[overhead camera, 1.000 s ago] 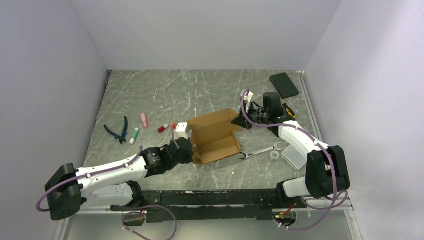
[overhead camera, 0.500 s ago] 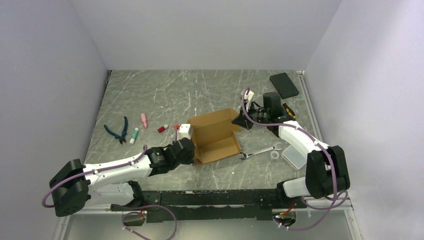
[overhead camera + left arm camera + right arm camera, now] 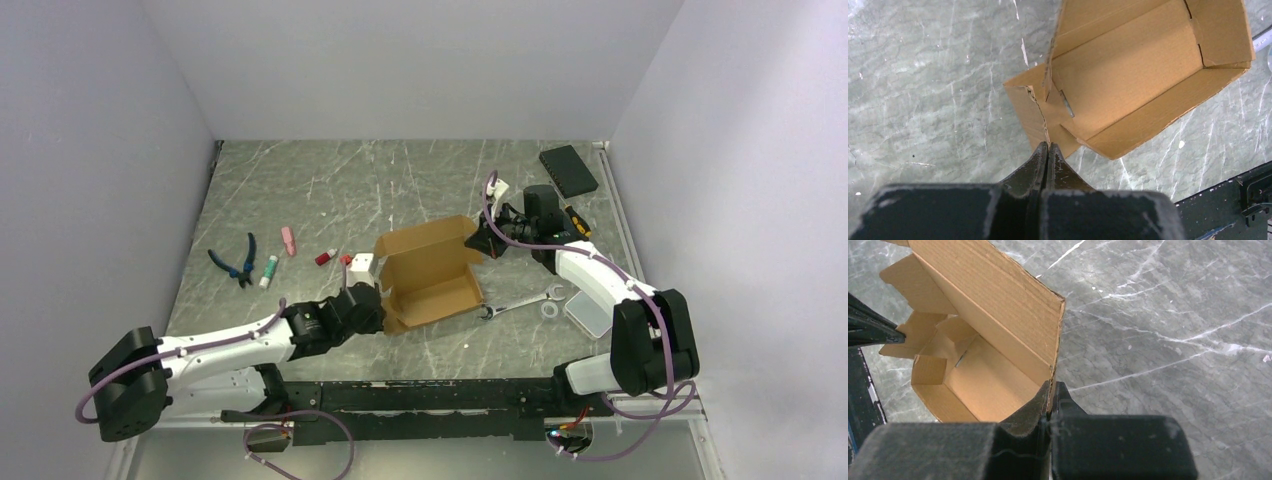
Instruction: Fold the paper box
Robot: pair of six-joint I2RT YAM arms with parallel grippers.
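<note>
The paper box is brown cardboard, partly formed, open side up, at the table's middle. In the left wrist view it has raised walls and a flap held up off the table. My left gripper is shut, its tips at that flap's near edge; the cardboard edge runs in between them. In the top view it is at the box's near left corner. My right gripper is shut on the upright wall's corner edge, at the box's far right.
Pliers, a pink marker, a green-white tube and a red piece lie left of the box. A wrench, a ring and a clear case lie right. A black pad sits far right.
My left gripper sank slightly, staying at the box's left end. The box's left end shifted slightly left. The right gripper kept its hold.
</note>
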